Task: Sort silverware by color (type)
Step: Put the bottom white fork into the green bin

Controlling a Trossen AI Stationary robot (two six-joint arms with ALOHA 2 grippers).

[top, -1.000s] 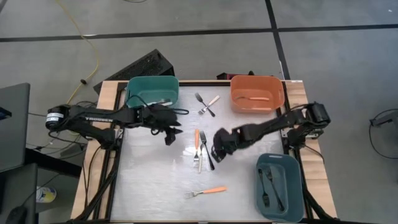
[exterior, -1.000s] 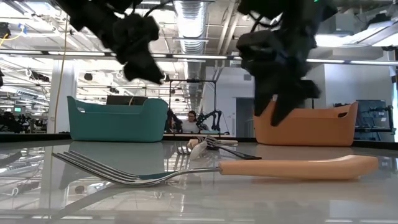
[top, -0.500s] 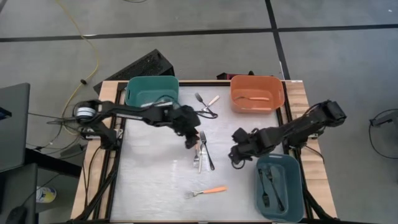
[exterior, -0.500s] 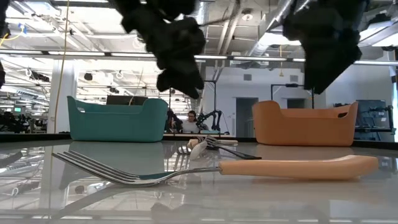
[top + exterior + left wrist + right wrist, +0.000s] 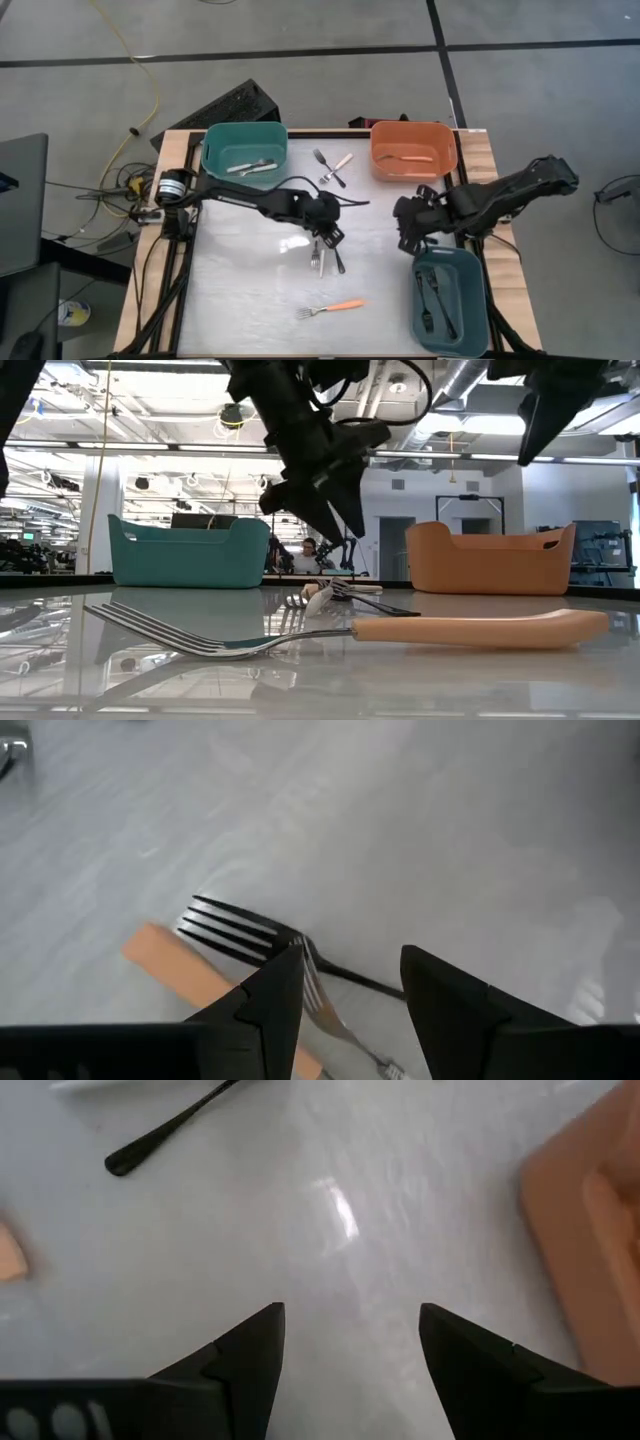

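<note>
Three forks lie crossed at the middle of the table, one orange-handled fork, one white-handled fork and one black fork (image 5: 333,252), and I have the left gripper (image 5: 326,232) hanging right over them with its fingers spread and nothing between them. In the left wrist view the dark tines (image 5: 235,932) sit just ahead of the fingertips, so I judge this group is my next pick; because they overlap, I would need to take one without dragging the others.

My right gripper (image 5: 407,225) hovers between the orange bin (image 5: 412,150) and the blue-grey bin (image 5: 449,297) on the near right, fingers apart and empty, parked clear of the left arm's reach.

Sorting looks partly done: light-handled forks lie in the teal bin (image 5: 243,148) at the far left, an orange handle shows in the orange bin, and dark forks lie in the blue-grey bin. Left on the table are the three forks at the middle, a crossed pair at the far middle (image 5: 331,168) and a lone orange fork (image 5: 331,309) near the front.

Glossy and pale, the tabletop (image 5: 240,290) mirrors the overhead lights. Beyond it, the low view shows an open lab hall with a person (image 5: 309,555) seated far back.
</note>
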